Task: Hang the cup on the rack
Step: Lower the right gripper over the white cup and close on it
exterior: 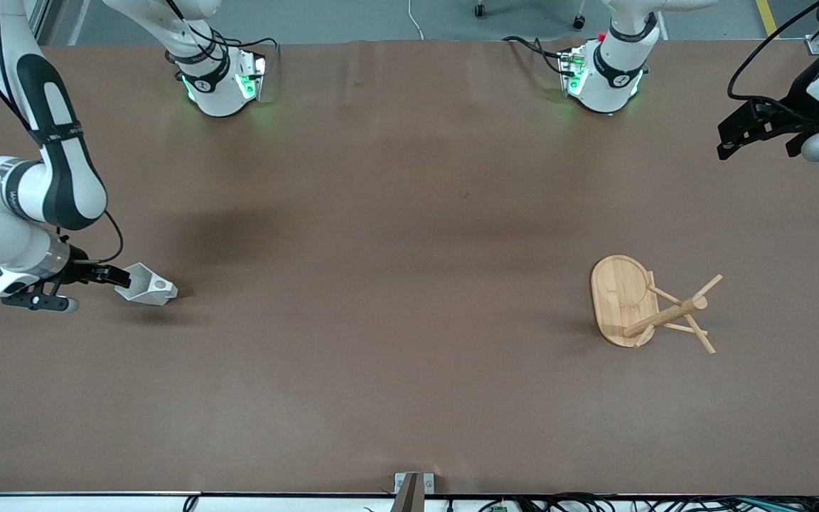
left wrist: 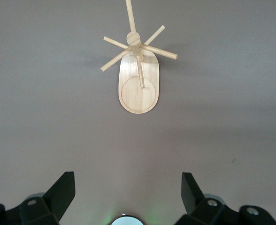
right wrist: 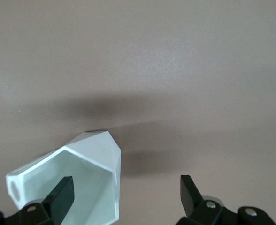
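Observation:
The white faceted cup (exterior: 145, 286) stands upright on the table at the right arm's end, mouth turned up toward my right gripper (exterior: 97, 290). The right gripper is open and low at the cup. In the right wrist view one fingertip (right wrist: 63, 191) is inside the cup's mouth (right wrist: 81, 180) and the other stands outside, apart from the wall. The bamboo rack (exterior: 648, 307) stands on its oval base at the left arm's end of the table. My left gripper (exterior: 754, 135) is open and empty, held up over the table edge; its wrist view shows the rack (left wrist: 138, 82) well ahead.
The two arm bases (exterior: 221, 82) (exterior: 605, 78) stand along the table edge farthest from the front camera. A small metal bracket (exterior: 413, 487) sits at the table's nearest edge. Brown tabletop (exterior: 395, 284) lies between cup and rack.

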Controlling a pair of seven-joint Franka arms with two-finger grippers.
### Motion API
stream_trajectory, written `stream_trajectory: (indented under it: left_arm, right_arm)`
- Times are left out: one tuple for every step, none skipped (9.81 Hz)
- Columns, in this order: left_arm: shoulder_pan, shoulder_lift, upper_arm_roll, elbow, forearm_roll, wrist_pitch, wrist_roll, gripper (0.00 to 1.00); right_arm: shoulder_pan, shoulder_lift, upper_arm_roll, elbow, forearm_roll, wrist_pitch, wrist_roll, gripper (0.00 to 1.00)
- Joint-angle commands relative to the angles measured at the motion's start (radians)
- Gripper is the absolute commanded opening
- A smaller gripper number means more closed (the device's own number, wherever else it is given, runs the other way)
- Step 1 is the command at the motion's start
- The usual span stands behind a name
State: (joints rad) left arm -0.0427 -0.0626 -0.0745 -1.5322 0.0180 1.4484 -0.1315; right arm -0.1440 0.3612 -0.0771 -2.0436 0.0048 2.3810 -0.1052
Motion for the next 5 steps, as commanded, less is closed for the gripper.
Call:
stream_trajectory:
  left_arm:
    - [0.003,0.027,-0.002,0.003,0.003,-0.02,0.009,1.0]
    - [0.003,0.027,-0.002,0.003,0.003,-0.02,0.01,1.0]
    - [0.003,0.027,-0.002,0.001,0.002,-0.02,0.009,1.0]
    - [0.001,0.027,-0.002,0.001,0.002,-0.02,0.009,1.0]
    - [0.001,0.027,-0.002,0.001,0.002,-0.02,0.009,1.0]
  right_arm:
    - [-0.009,0.022,0.011,-0.01,-0.002,0.036,-0.011,0.93]
    - [-0.006,0.036,0.013,-0.012,-0.002,0.058,-0.011,0.88]
    - [-0.005,0.039,0.014,-0.02,0.0,0.058,-0.011,0.8]
    - [-0.003,0.039,0.014,-0.029,-0.002,0.058,-0.011,0.74]
    - [-0.003,0.039,0.014,-0.03,0.0,0.057,-0.013,0.68]
